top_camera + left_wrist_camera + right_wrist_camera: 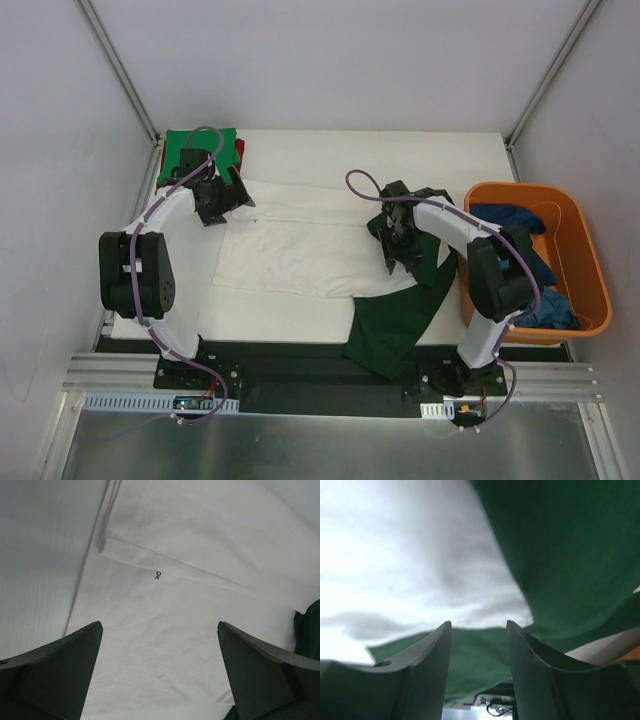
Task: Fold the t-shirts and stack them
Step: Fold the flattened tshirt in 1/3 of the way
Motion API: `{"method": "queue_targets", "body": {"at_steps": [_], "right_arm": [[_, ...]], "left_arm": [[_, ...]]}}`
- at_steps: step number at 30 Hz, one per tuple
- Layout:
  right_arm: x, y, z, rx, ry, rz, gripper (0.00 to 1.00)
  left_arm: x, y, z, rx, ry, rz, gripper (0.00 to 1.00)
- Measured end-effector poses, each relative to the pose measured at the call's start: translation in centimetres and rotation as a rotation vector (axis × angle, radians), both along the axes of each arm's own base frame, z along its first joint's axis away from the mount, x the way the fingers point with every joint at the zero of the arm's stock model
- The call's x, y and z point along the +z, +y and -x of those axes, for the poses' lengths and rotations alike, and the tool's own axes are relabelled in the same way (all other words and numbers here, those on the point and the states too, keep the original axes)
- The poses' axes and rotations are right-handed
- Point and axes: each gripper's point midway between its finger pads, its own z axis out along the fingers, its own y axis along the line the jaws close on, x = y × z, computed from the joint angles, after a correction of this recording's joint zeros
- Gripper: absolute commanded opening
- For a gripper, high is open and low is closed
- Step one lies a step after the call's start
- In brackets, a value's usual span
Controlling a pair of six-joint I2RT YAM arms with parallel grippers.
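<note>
I see the white tee (300, 250) spread flat over the middle of the table (400, 160). Its dark green sleeve (395, 320) trails off the near edge beside the right arm's base. My left claw (222, 200) sits over the tee's far-left corner. On its wrist view the fingers (60, 670) are spread wide above white cloth with nothing between them, and a small black "OK" mark (158, 575) lies just ahead. My right claw (400, 262) is at the tee's right side, over the green fabric. Its fingers (420, 670) stand apart, and I see no cloth pinched in the gap. In the table's far-left corner a green tee (205, 140) lies folded, with a red tee (240, 150) showing at its right side. The orange tub (590, 290) stands at the right edge with blue cloth (505, 215) inside.
</note>
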Motion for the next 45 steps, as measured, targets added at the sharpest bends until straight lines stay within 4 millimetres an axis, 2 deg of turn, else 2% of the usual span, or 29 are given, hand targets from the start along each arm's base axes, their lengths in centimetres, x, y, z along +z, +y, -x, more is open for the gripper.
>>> {"method": "queue_targets", "body": {"at_steps": [4,7,9,10,17,20,26,31,35,40,43,45], "right_arm": [[-1.6,-1.3,-1.0,-0.058,-0.002,0.068,0.40],[-1.8,-2.4,-2.2,-0.128,-0.024,0.068,0.32],[-1.9,-3.3,-2.9,-0.171,-0.042,0.078,0.30],[-1.9,-3.8,-3.3,-0.191,-0.050,0.086,0.25],[-1.8,-5.2,-6.3,-0.249,-0.112,0.137,0.17],[-1.5,-5.5,-7.9,-0.266,-0.142,0.141,0.17],[-2.5,-6.3,-11.1,-0.292,-0.166,0.163,0.19],[-1.4,-6.6,-13.2,-0.275,-0.215,0.157,0.33],[0.7,-5.8,-12.6,-0.222,-0.261,0.143,0.37],[3.5,-3.0,-8.8,-0.121,-0.288,0.077,0.40],[2.8,-1.2,-6.6,-0.062,-0.249,0.045,0.40],[1.6,-1.0,-5.5,-0.046,-0.201,0.052,0.40]], "left_arm": [[-0.1,-0.5,0.1,-0.008,0.003,0.004,0.99],[-0.1,-0.5,0.1,-0.008,0.004,0.004,0.99],[-0.1,-0.5,0.1,-0.008,0.004,0.004,0.99],[-0.1,-0.5,0.1,-0.008,0.004,0.004,0.99],[-0.2,-0.5,0.1,-0.007,0.007,0.003,0.99],[-0.6,-0.5,0.1,-0.007,0.016,0.002,0.99],[-1.2,-0.4,0.1,-0.005,0.032,-0.002,0.99],[-1.3,-0.4,0.1,-0.004,0.034,-0.003,0.99],[-1.3,-0.4,0.1,-0.004,0.034,-0.003,0.99],[-1.3,-0.4,0.1,-0.004,0.034,-0.003,0.99],[-1.3,-0.4,0.1,-0.004,0.034,-0.003,0.99],[-1.3,-0.4,0.1,-0.004,0.033,-0.003,0.99]]}}
